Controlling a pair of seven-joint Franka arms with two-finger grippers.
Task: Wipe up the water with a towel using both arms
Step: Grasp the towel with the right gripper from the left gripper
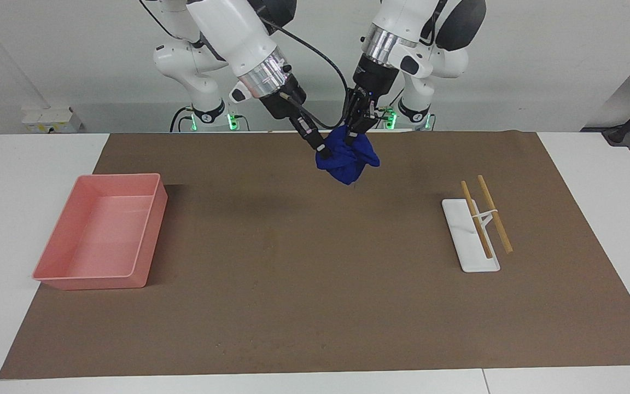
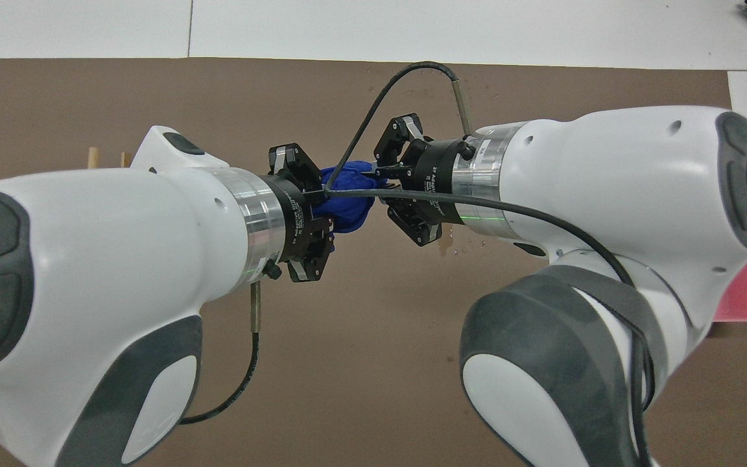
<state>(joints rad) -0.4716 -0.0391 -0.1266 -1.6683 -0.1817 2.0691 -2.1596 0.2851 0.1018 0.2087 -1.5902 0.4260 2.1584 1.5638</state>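
The towel [image 1: 347, 159] is a small deep royal-blue cloth, bunched into a soft crumpled lump with folds hanging down to a loose point. It hangs in the air clear of the counter, over the middle stretch of the brown mat near the counter's edge at the robots' end. The two arms, glossy white with black cables, lean in from either side and meet at it, the left gripper [image 1: 352, 138] clamped on its upper part and the right gripper still closing on it.

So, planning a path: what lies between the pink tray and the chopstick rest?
In the facing view, only bare brown mat lies between the pink tray and chopstick rest.
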